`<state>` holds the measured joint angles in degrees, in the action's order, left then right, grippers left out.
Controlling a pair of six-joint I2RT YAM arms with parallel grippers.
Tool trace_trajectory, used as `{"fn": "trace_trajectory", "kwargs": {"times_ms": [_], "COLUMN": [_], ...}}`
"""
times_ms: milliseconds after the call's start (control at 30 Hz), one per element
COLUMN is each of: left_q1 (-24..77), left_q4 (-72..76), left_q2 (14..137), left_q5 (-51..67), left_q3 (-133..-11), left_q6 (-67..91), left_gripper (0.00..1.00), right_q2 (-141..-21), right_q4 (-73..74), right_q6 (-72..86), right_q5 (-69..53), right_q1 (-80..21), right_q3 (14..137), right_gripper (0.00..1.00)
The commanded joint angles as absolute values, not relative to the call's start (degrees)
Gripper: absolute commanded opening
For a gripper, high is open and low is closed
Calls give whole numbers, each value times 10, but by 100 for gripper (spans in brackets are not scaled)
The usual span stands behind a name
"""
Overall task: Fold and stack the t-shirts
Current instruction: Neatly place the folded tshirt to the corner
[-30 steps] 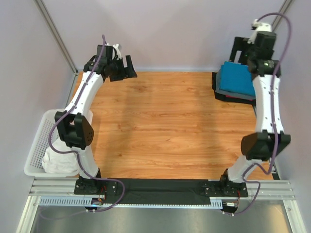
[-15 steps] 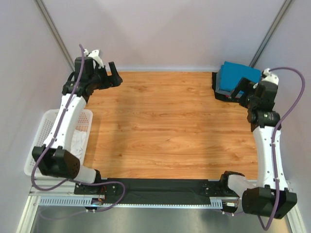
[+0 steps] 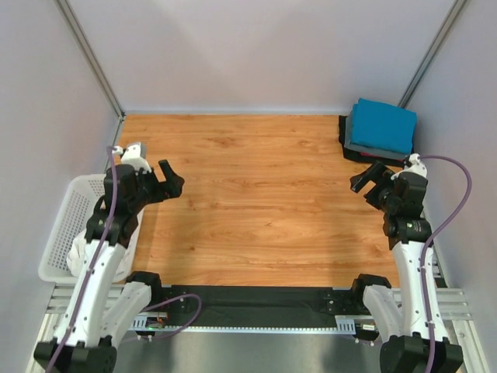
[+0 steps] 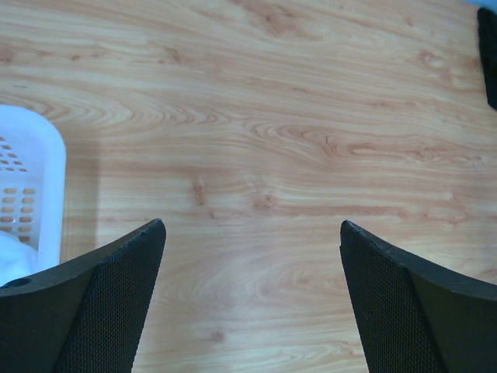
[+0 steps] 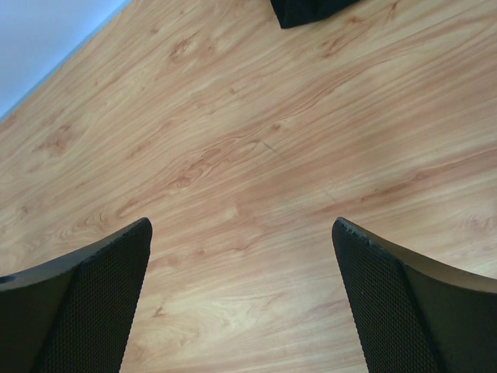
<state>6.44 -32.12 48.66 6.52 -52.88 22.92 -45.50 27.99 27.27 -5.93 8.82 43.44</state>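
Pulled back, left gripper (image 3: 172, 180) and right gripper (image 3: 365, 177) gaping empty; folded teal-blue cotton t-shirt (image 3: 382, 124) left atop the stack (image 3: 348, 144); crumpled white tee (image 3: 76, 256) in white mesh basket (image 3: 54, 241) probably next.

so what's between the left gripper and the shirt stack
Just bare wooden table between left gripper and shirt stack, per the top view.

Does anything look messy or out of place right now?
Nothing stands out. The stack sits neatly in the far right corner, teal tee on top; a white tee lies bunched in the basket, unfolded.
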Motion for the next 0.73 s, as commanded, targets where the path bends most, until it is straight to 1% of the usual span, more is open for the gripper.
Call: {"fn": "trace_trajectory", "kwargs": {"times_ms": [0, 200, 400, 700], "left_q1": [64, 64, 64, 64], "left_q4": [-290, -292, -356, -375], "left_q2": [391, 309, 287, 243], "left_q5": [31, 2, 9, 2], "left_q3": [-479, -427, -432, -424], "left_q6": [241, 218, 233, 269], "left_gripper": [100, 99, 100, 100], "right_q2": [-422, -378, -403, -401], "right_q4": [244, 240, 283, 301], "right_q6": [295, 304, 267, 234], "right_q5": [-100, -62, -110, -132], "right_q1": [87, 87, 87, 87], "right_q3": [407, 388, 429, 441], "right_gripper": [100, 100, 100, 100]}}
